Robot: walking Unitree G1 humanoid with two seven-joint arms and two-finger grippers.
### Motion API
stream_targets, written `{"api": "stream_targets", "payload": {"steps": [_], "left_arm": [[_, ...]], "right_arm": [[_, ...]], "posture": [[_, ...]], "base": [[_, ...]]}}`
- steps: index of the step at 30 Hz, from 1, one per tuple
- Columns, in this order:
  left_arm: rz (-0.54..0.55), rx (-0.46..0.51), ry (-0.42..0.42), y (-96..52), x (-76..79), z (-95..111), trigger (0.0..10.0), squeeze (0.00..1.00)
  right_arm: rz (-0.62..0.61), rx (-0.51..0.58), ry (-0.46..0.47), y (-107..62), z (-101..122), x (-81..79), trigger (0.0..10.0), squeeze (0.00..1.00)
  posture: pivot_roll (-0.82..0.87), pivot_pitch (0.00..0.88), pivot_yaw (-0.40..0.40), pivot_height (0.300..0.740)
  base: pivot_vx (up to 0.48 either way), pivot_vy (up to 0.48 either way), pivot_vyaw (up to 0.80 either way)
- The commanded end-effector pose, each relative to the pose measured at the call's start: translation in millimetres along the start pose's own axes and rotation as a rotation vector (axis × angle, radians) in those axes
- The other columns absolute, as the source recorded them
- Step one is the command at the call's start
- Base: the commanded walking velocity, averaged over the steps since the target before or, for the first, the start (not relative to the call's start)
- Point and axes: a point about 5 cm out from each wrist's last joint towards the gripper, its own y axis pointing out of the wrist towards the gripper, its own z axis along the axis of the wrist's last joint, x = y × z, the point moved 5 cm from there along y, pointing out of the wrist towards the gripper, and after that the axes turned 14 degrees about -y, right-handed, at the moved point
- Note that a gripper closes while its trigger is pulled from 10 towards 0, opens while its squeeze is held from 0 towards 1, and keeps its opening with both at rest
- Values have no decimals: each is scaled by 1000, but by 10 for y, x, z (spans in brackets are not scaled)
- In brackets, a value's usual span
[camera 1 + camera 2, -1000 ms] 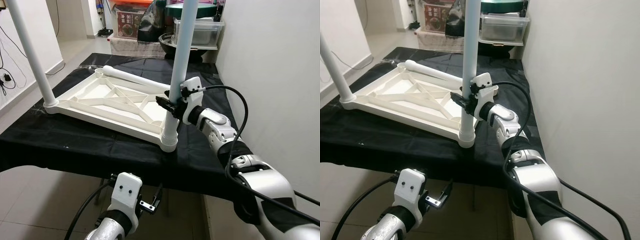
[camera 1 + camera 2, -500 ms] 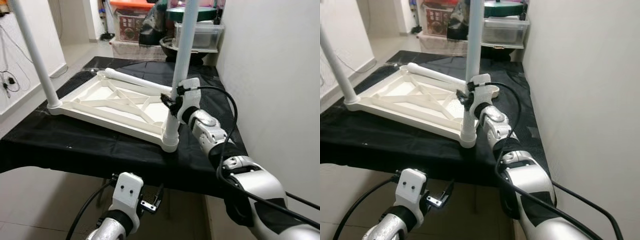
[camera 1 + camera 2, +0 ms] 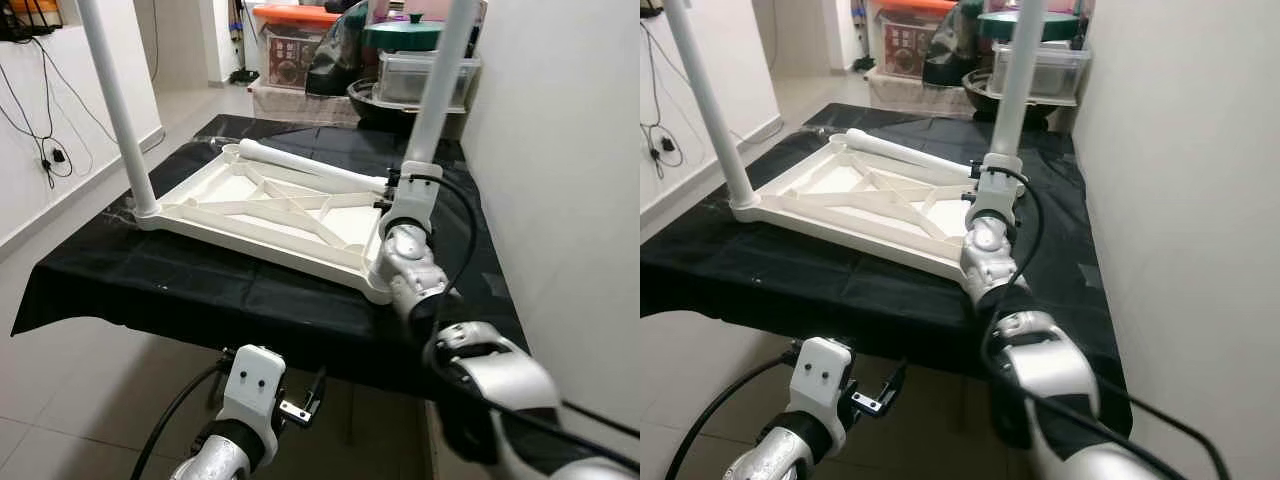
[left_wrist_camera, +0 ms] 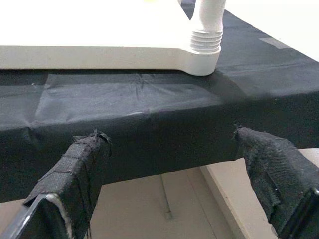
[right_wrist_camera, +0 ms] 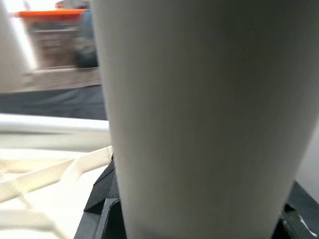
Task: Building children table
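Behind tabletop (image 3: 270, 205), storage bins (image 3: 300, 45)

Both eye views look forward and down from the head at the same black-draped surface (image 3: 200, 290), taking in the upturned tabletop (image 3: 265, 205) and its legs. The left wrist camera sits low before the surface's edge, looking slightly down at a corner with a leg standing in it. The right wrist camera is pressed close against a leg (image 5: 199, 119).
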Motion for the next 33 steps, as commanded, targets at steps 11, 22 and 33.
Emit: {"api": "stream_targets", "payload": {"steps": [11,22,33], "left_arm": [[-1,-18,18,10,-23,-46,10000,0],[-1,-22,16,21,-43,-57,10000,0],[-2,-23,15,28,-42,-57,10000,0]], "right_arm": [[-163,-223,105,-271,-318,-102,1922,0],[14,-86,74,-243,-105,-272,10000,1000],[123,-21,67,-231,-51,-335,10000,0]], "posture": [[219,12,-67,740],[208,13,-58,740],[204,17,-60,740]], "base": [[0,0,0],[0,0,0],[0,0,0]]}}
